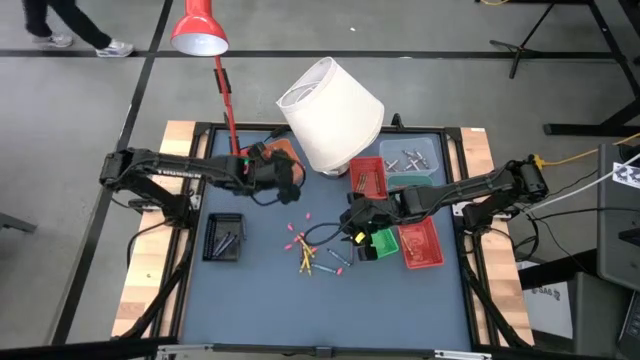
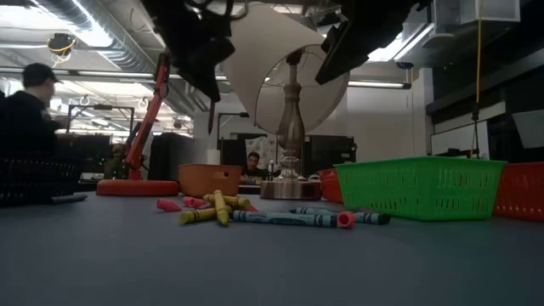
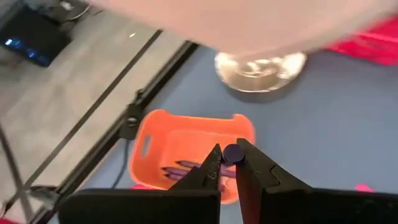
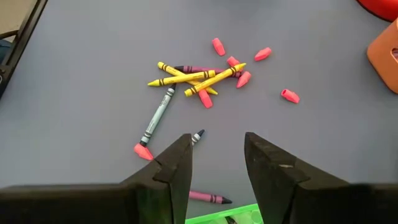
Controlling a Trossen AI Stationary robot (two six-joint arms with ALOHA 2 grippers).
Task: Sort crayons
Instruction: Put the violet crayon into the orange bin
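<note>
— How is the light over the table (image 1: 330, 300)?

— Even and fairly bright from overhead; ceiling strip lights (image 2: 102, 38) glare white in the low view, leaving both arms as black silhouettes against them.

— Any blur?

— The lampshade (image 3: 236, 25) is a pale, unfocused smear in the left wrist view, and a person (image 2: 30, 110) at the room's edge is soft. Crayons (image 4: 186, 78) lie sharp, casting only faint shadows.
</note>
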